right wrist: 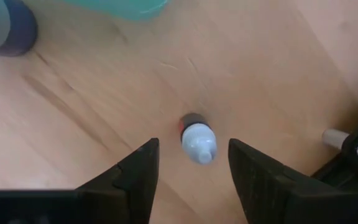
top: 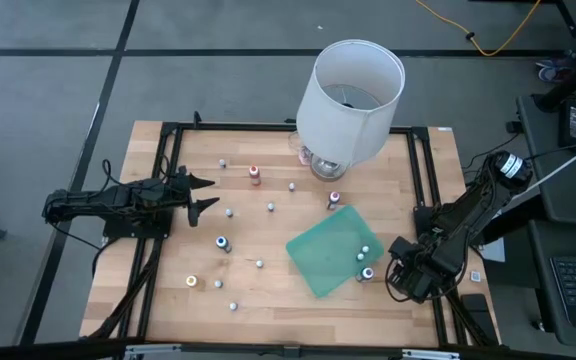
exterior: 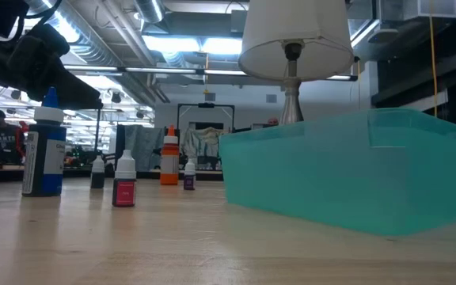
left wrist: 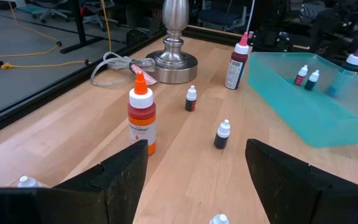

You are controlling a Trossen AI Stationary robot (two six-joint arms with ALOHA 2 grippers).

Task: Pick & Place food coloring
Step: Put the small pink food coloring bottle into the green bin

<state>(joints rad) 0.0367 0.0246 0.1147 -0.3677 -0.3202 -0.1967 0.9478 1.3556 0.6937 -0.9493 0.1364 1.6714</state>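
Note:
The food coloring bottles stand scattered upright on the wooden table: an orange one (top: 255,176), a pink-topped one (top: 334,200), a blue one (top: 223,243), a yellow one (top: 191,282) and several tiny white-capped ones. Two tiny bottles (top: 363,254) stand in the green tray (top: 323,255). My right gripper (right wrist: 193,171) is open and points down near the table's right edge. A tiny white-capped bottle (right wrist: 197,142) stands just beyond its fingertips, untouched. My left gripper (top: 206,195) is open at the table's left side, level, facing the orange bottle (left wrist: 142,118).
A tall lamp with a white shade (top: 351,88) stands at the far edge, its metal base (left wrist: 175,59) and cord beside the bottles. A purple-capped bottle (top: 368,272) stands at the tray's right corner, close to my right gripper. Black frame rails (top: 430,190) run along both sides.

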